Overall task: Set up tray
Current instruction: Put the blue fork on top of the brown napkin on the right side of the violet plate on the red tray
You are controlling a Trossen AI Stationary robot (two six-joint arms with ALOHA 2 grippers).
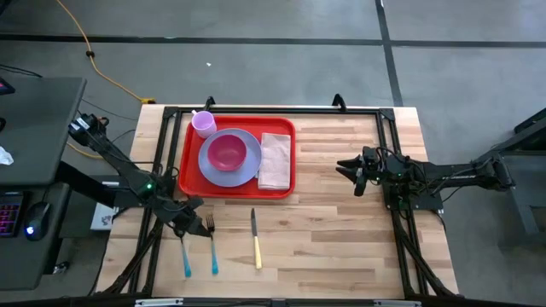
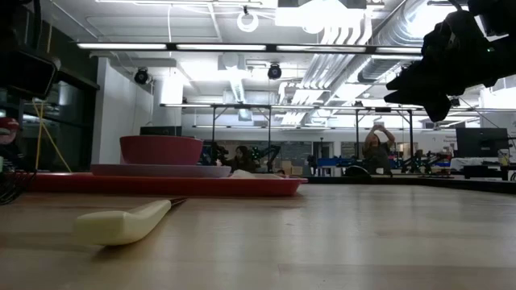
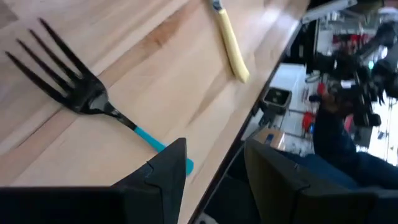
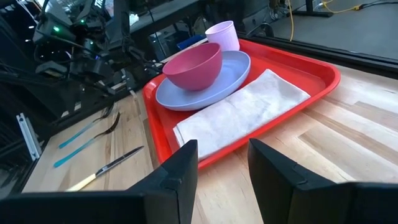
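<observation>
Wooden table (image 1: 341, 222) — red tray (image 1: 189, 162), fork (image 1: 211, 243) (nearby), knife (image 1: 255, 239)

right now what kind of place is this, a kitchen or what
Probably a robotics lab or workshop, not a kitchen: a wooden table in a black frame on bare concrete, exposed ceiling ducts, and more workbenches with people behind.

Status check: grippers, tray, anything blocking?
Left gripper open, by fork. Right gripper open, empty, right of tray. Nothing in the way.
</observation>
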